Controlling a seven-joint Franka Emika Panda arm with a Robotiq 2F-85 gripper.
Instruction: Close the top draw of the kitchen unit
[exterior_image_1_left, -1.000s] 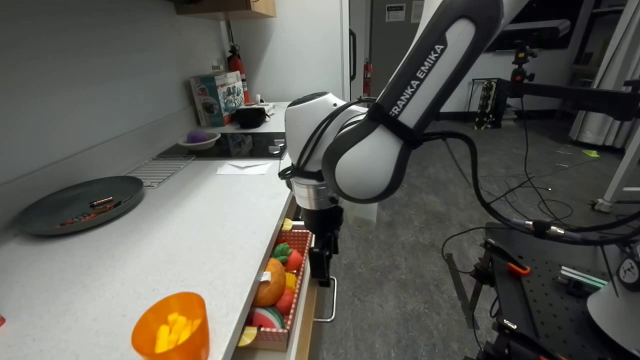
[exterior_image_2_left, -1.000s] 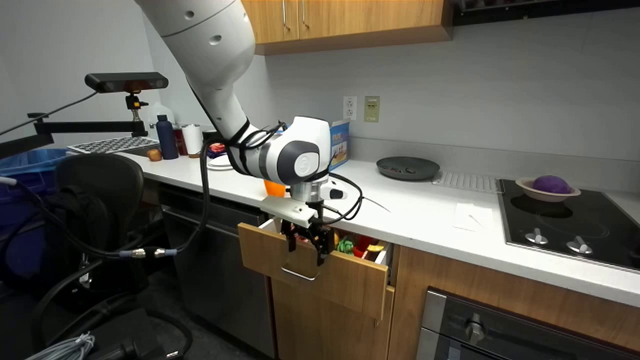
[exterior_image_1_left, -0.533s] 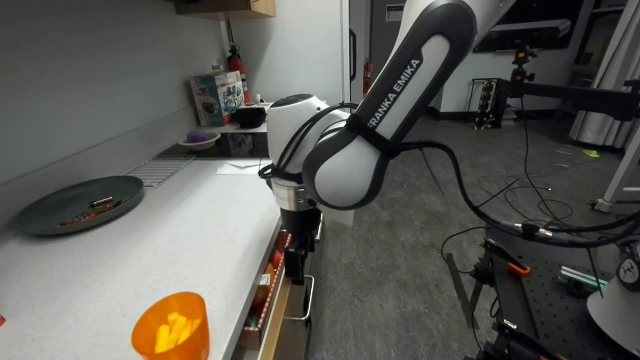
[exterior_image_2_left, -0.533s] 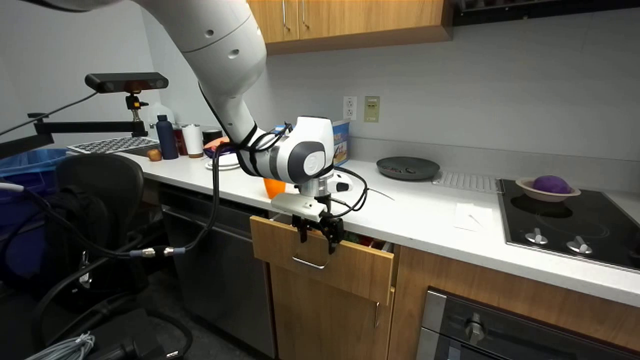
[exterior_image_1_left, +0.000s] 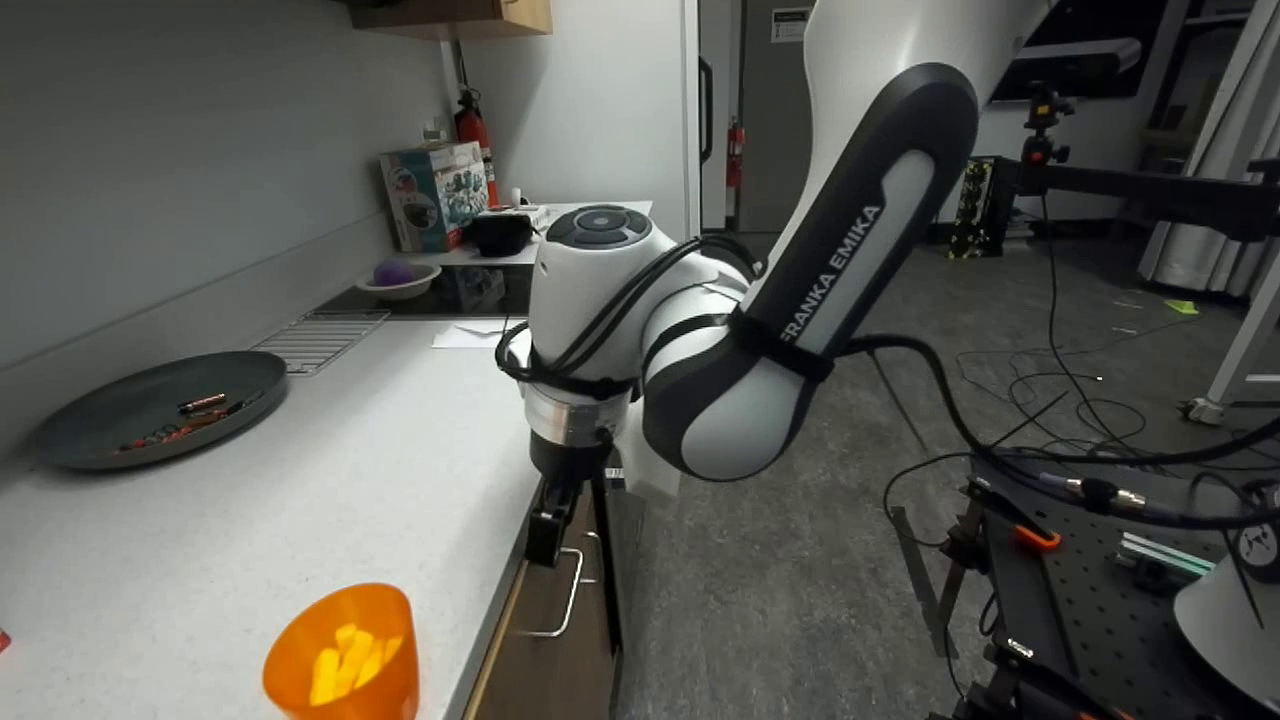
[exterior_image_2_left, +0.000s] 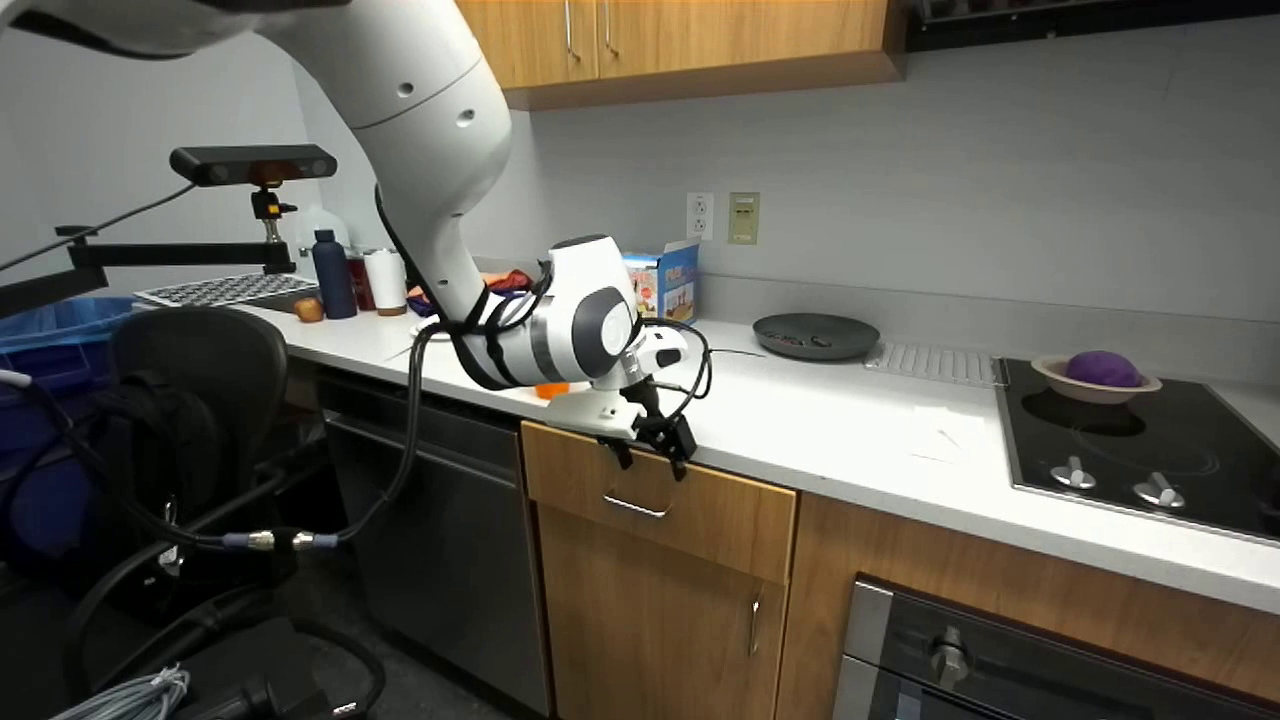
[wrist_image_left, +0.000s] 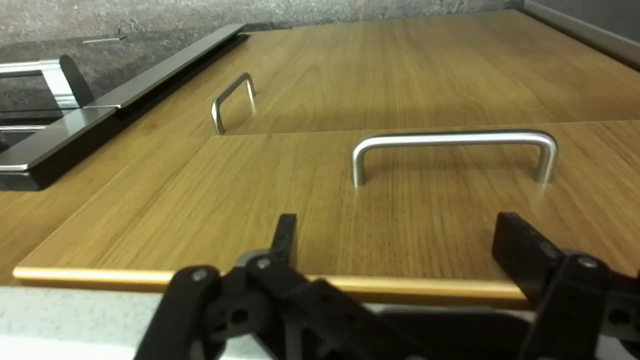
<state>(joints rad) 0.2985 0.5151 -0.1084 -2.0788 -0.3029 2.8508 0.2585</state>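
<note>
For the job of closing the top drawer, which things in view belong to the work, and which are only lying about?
Belong to the job:
top drawer, which looks shut or nearly so
its bar handle
kitchen unit
end effector, open, at the drawer

Only lying about:
dark pan
orange cup with yellow pieces
wire rack
bowl with purple ball
blue bottle

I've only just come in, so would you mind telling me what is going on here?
A robot arm has the job of closing the top drawer of the kitchen unit. Its gripper, open and holding nothing, is at the drawer's upper edge; the bar handle is not gripped. The drawer looks closed or very nearly so, though whether it is fully home is hard to tell.
</note>
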